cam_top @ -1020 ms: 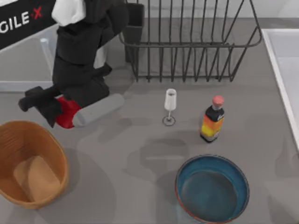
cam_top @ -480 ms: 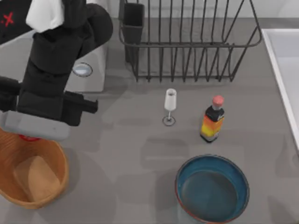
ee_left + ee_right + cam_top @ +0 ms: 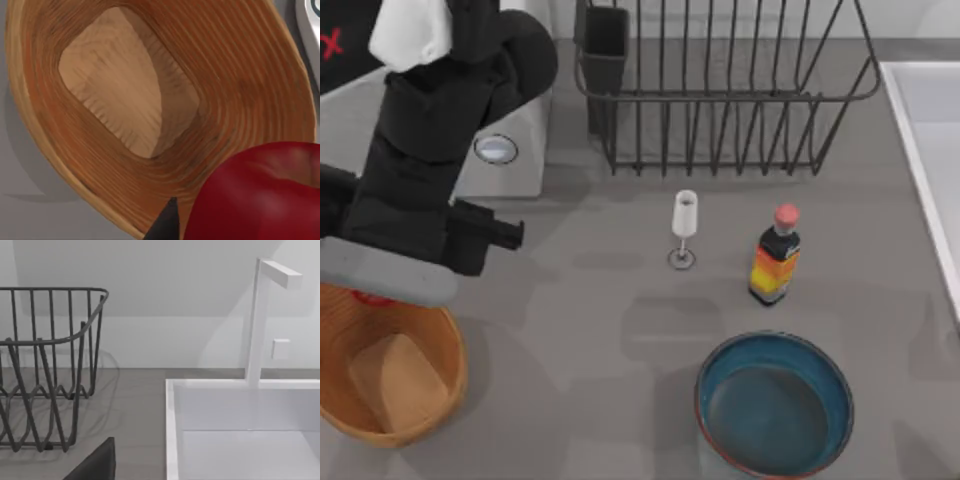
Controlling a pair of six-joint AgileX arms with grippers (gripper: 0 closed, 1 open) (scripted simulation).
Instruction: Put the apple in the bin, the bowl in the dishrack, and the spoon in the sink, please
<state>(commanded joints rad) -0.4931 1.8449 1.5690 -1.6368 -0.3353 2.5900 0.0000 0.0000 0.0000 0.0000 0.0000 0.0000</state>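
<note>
Writing: part of a red "X" (image 3: pixel 332 42) shows at the desk's far left corner.
Left jaws (image 3: pixel 382 296): clamped on the apple (image 3: pixel 260 192), held above the bin's far rim.
Bin (image 3: pixel 448 345): near left corner of the desk, nothing inside it.
Bowl (image 3: pixel 775 405): near edge, nothing inside it.
Dishrack (image 3: pixel 720 85): far edge, nothing in it.
Sink (image 3: pixel 240 410): right edge of the desk.
Right jaws: empty.

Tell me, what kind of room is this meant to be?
Probably a rendered kitchen counter: a black wire dishrack, a pale white rectangular sink with a faucet, and a glazed blue round bowl.
</note>
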